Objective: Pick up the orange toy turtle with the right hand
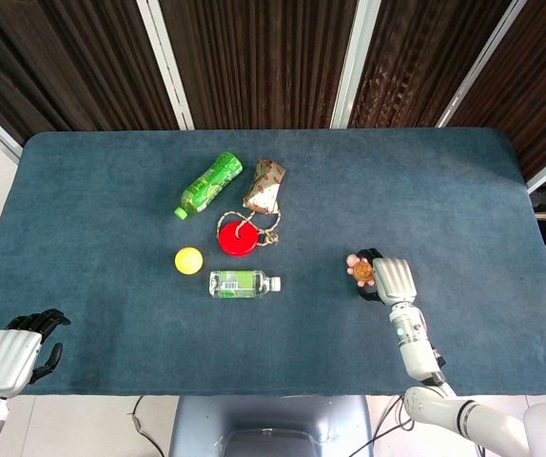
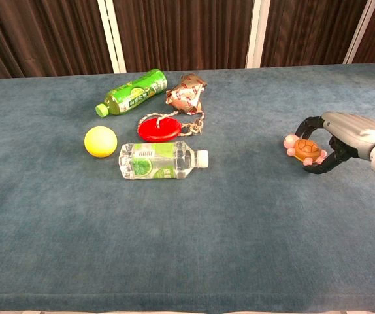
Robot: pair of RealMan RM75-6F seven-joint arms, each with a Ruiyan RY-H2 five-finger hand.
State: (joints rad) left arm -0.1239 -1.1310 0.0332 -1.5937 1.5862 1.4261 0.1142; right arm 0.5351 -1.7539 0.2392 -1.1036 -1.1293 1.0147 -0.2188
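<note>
Two hands in view: the right hand (image 2: 336, 140) has its dark fingers (image 2: 309, 123) curled around the orange toy turtle (image 2: 305, 148), which sits low over the blue table (image 2: 240, 216) on its right side. Left hand (image 1: 11, 350) hangs off the near left corner holding nothing, fingers loosely bent. Well left of the turtle are a clear bottle (image 2: 161, 161), yellow ball (image 2: 100, 141) and red disc (image 2: 160, 129).
</note>
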